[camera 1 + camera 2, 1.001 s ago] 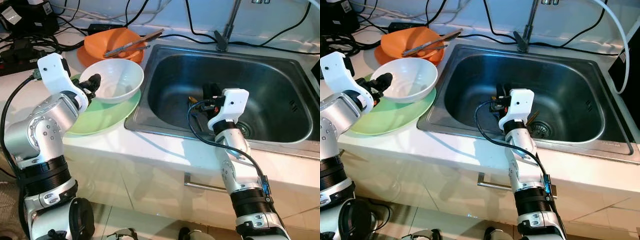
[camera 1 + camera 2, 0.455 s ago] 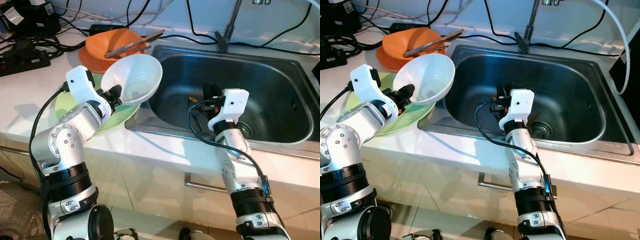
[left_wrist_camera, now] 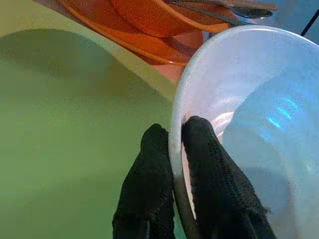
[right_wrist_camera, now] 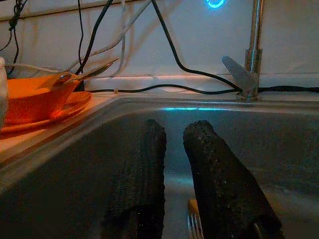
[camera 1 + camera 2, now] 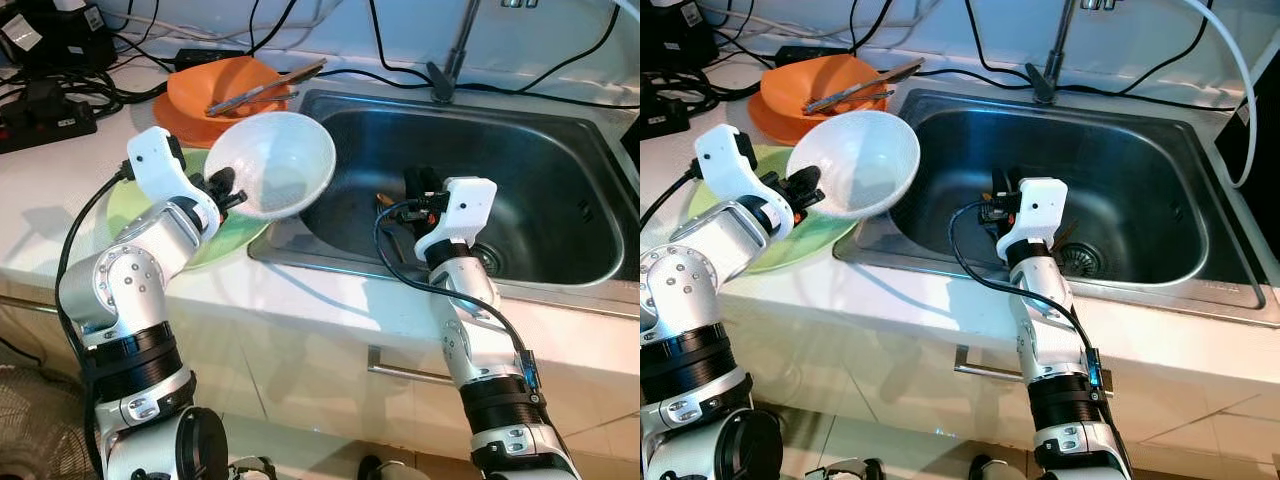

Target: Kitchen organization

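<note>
A steel sink (image 5: 560, 200) takes up the right of the frame, and the right gripper (image 5: 418, 186) is held low inside it with a narrow gap between its fingers and nothing in it. At centre left a white bowl (image 5: 272, 165) is carried tilted above a green plate (image 5: 140, 205), pinched at its rim by the left gripper (image 3: 174, 149). The bowl is judged stiff, slick and breakable; the rim is the sensible hold.
</note>
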`<state>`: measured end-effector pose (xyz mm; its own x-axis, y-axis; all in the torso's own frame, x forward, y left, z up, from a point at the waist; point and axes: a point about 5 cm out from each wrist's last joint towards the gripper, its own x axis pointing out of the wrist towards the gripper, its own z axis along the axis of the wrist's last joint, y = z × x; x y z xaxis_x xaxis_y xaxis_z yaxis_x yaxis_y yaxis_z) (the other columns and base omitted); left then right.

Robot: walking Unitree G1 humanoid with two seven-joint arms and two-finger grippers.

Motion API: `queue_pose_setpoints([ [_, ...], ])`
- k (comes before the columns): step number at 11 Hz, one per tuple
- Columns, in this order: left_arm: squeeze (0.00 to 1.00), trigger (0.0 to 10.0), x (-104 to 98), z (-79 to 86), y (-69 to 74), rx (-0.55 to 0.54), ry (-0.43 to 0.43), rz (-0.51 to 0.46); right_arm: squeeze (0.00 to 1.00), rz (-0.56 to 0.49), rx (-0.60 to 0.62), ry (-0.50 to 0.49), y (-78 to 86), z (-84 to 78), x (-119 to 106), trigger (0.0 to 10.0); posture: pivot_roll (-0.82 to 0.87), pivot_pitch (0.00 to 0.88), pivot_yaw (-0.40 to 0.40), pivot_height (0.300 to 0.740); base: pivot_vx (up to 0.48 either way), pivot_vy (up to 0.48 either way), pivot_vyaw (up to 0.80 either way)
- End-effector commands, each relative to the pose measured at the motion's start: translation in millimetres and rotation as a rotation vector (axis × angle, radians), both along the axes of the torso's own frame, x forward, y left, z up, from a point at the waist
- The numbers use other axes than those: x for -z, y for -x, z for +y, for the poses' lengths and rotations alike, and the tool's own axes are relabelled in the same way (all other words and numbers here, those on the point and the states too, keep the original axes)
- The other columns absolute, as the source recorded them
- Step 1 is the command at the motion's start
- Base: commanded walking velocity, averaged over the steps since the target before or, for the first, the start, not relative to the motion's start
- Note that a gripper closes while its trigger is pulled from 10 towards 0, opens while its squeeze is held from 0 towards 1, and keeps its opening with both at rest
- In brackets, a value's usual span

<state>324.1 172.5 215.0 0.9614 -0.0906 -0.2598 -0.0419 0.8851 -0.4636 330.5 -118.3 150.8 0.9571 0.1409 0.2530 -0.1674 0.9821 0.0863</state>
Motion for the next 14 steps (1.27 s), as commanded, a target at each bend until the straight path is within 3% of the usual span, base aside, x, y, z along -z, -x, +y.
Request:
queue_pose_setpoints([
  [1, 0.0, 0.0, -4, -0.4, 0.2, -0.006, 0.0, -0.012, 0.0, 0.064, 0.004, -0.009, 2.0, -1.9, 17, 10.0, 0.14, 0.093, 0.032, 0.74, 0.0, 0.0, 0.0],
  [4, 0.0, 0.0, -20, -1.1, -2.8, -0.038, 0.073, -0.134, 0.0, 0.064, 0.005, -0.005, 1.5, -3.0, 16, 10.0, 0.14, 0.09, 0.021, 0.74, 0.0, 0.0, 0.0],
  [7, 0.0, 0.0, -38, -15.9, -4.6, 0.005, 0.152, -0.29, 0.0, 0.056, 0.016, 0.0, -0.8, -7.3, 13, 10.0, 0.12, 0.082, 0.011, 0.74, 0.0, 0.0, 0.0],
  [8, 0.0, 0.0, -44, -22.7, -5.4, 0.026, 0.137, -0.341, 0.0, 0.053, 0.021, -0.007, -2.6, -9.3, 11, 10.0, 0.12, 0.079, 0.011, 0.74, 0.0, 0.0, 0.0],
  [9, 0.0, 10.0, -47, -31.3, -7.6, 0.043, 0.103, -0.38, 0.0, 0.037, 0.025, -0.007, -5.6, -10.8, 5, 10.0, 0.11, 0.075, 0.01, 0.74, 0.0, 0.0, 0.0],
  [10, 0.0, 10.0, -44, -45.3, -13.0, 0.068, 0.061, -0.421, 0.94, 0.006, 0.036, -0.037, -11.6, -15.8, -8, 10.0, 0.1, 0.068, 0.008, 0.74, 0.0, 0.0, 0.0],
  [11, 0.0, 10.0, -38, -57.4, -18.6, 0.092, -0.031, -0.464, 1.0, -0.034, 0.046, -0.066, -16.9, -22.1, -23, 10.0, 0.09, 0.06, 0.011, 0.74, 0.0, 0.0, 0.0],
  [14, 0.0, 10.0, -33, -72.0, -23.8, 0.106, -0.17, -0.596, 1.0, -0.083, 0.079, -0.132, -21.8, -35.7, -42, 10.0, 0.07, 0.04, 0.023, 0.74, 0.0, 0.0, 0.0],
])
